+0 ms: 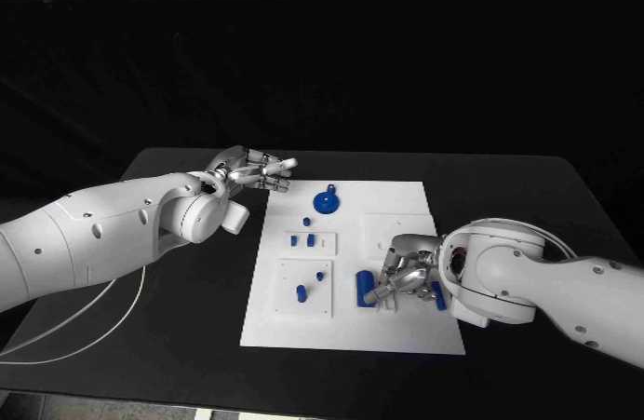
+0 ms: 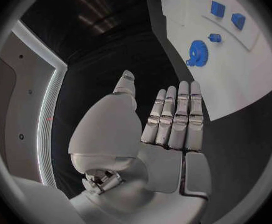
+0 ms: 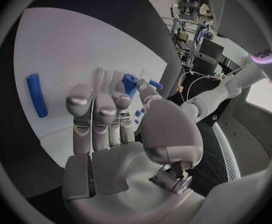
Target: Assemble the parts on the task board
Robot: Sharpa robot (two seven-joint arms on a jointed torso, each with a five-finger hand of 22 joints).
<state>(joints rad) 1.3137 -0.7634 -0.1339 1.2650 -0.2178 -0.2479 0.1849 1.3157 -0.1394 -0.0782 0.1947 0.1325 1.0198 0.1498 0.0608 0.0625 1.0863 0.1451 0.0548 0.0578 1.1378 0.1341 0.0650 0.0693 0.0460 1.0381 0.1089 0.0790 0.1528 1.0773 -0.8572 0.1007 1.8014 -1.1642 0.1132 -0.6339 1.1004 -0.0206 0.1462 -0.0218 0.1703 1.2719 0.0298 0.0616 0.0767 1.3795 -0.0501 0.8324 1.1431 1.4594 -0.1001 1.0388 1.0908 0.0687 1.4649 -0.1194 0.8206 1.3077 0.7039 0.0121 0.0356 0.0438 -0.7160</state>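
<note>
Head view: the left hand (image 1: 252,170) is hovering off the task board's (image 1: 403,336) far left corner, holding nothing. The right hand (image 1: 398,278) is reaching down above blue parts (image 1: 365,288).

Left wrist: fingers (image 2: 173,117) are lying straight, empty; the gear (image 2: 197,52) is sitting ahead.

Right wrist: fingers (image 3: 120,102) are curled by a blue part; whether it is gripped I cannot tell. A blue rod (image 3: 36,94) is lying apart.

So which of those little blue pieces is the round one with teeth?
The blue gear at the far end of the white task board, nearest the left hand. It is a flat toothed disc; the other blue pieces are small blocks, pegs and rods.
</note>
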